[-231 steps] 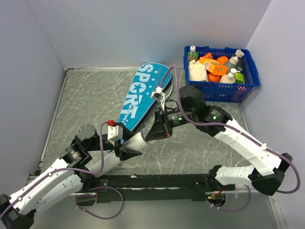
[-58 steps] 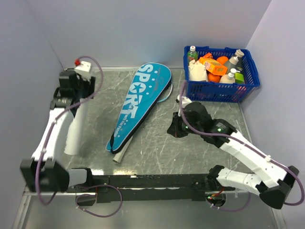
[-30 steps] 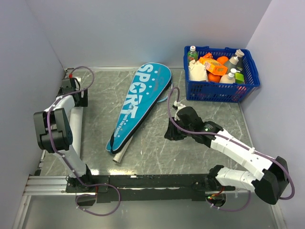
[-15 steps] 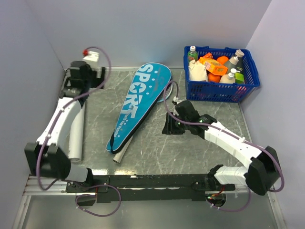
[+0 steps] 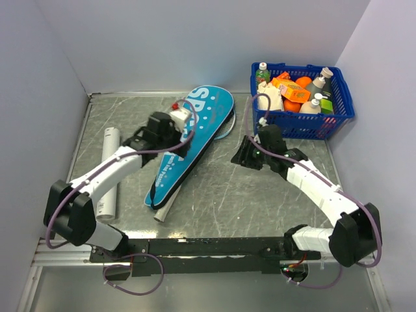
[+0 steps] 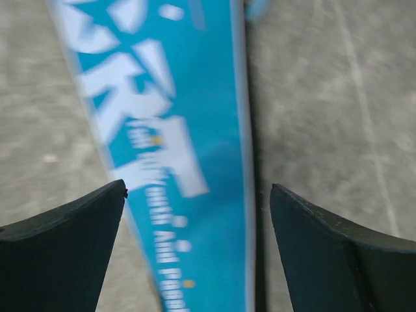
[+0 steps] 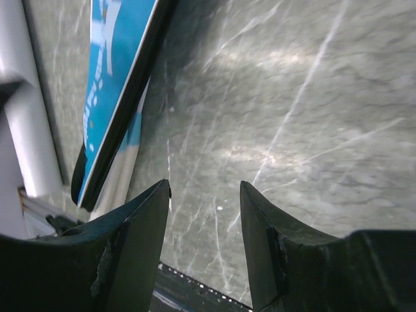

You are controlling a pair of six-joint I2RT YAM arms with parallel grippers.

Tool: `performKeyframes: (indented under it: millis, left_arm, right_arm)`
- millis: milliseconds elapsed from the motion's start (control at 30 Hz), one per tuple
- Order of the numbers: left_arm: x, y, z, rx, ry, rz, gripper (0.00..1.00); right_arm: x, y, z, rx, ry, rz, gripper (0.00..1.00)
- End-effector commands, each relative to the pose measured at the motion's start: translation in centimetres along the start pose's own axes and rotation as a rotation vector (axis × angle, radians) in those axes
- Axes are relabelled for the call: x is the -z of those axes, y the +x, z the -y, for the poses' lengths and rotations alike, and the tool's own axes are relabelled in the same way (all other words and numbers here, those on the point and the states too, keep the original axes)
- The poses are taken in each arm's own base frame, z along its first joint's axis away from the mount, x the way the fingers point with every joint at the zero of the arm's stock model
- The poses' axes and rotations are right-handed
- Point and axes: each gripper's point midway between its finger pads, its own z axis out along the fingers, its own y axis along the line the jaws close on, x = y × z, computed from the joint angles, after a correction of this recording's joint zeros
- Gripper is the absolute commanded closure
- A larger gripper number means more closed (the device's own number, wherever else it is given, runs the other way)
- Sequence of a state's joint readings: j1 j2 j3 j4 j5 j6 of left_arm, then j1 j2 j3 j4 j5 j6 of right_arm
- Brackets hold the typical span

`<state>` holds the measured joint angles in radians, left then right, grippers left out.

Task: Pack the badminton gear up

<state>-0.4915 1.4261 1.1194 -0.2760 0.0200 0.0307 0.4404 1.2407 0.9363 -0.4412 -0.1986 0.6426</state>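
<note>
Over the blue SPORT bag (image 5: 195,140) our left gripper (image 6: 197,195) hangs spread wide and empty, our right gripper (image 7: 205,188) right of the bag is parted on nothing, and packing looks unfinished to us: the white tube (image 5: 108,172) lies left of the bag, outside it.

Top camera is looking down from behind my bases. Left wrist camera is pointing down, close, blue bag (image 6: 175,130) just beyond my left claw (image 6: 198,188). Right wrist camera is looking past my right claw (image 7: 205,184), bag ahead-left. All three are sharing that bag.
</note>
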Motion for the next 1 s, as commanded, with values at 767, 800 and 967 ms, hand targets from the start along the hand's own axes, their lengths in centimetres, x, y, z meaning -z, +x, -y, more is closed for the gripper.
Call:
performKeyframes:
  millis: [767, 800, 967]
  left_arm:
    - [-5.1, 8.2, 7.0, -0.082, -0.068, -0.181, 0.03]
    - [-5.2, 8.2, 6.9, -0.087, -0.072, -0.182, 0.02]
    - [-6.1, 9.3, 6.2, -0.113, -0.093, -0.229, 0.22]
  right_arm:
    - [2.2, 0.9, 4.0, -0.077, 0.002, 0.047, 0.44]
    - [2.1, 1.0, 4.1, -0.078, 0.002, 0.041, 0.44]
    - [1.9, 1.3, 4.2, -0.077, -0.003, 0.035, 0.47]
